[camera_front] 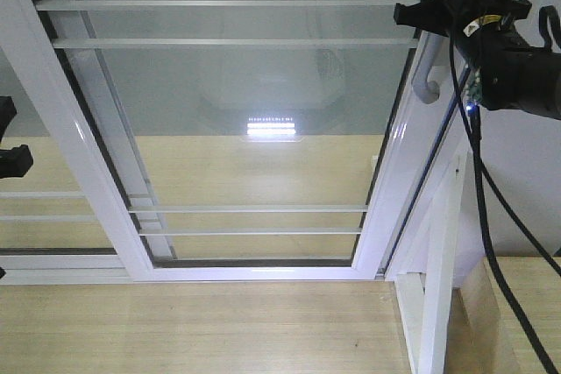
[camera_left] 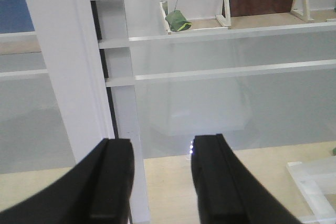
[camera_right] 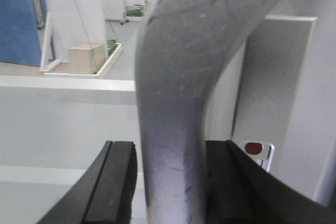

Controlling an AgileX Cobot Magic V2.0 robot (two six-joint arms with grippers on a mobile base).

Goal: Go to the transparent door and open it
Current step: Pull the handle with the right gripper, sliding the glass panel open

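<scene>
1. The right gripper (camera_front: 441,13) is partly cut off at the top right corner of the front view. Below it only the lower curved end of the handle (camera_front: 427,76) can be seen.
2. In the right wrist view the handle (camera_right: 173,129) is very near and blurred, and both its ends go out of the picture. Beside it, to the gripper's right, there is a small plate with a red dot (camera_right: 254,148). I cannot read what it is.
3. The left gripper (camera_front: 10,159) shows in the front view only as a black piece at the left edge.
4. Beyond the glass, ahead of the left gripper, lie some green things (camera_left: 178,21). They are too small to identify.
5. The floor (camera_front: 193,330) is of light wood. The transparent door (camera_front: 254,85) stands just ahead of both grippers. It has a white frame, thin white horizontal rails and a lamp reflection (camera_front: 272,129) in the glass. Black cables (camera_front: 491,208) hang down from the right arm.
6. Far ahead of the right gripper (camera_right: 170,182) are a beige box (camera_right: 86,59) and a blue panel (camera_right: 18,19).
7. The right gripper's fingers (camera_right: 118,182) stand one on each side of the handle and press against it, so it is clamped on the handle.
8. The left gripper (camera_left: 160,182) has its fingers apart with nothing between them. The white frame post (camera_left: 68,66) rises just beyond its left finger.
</scene>
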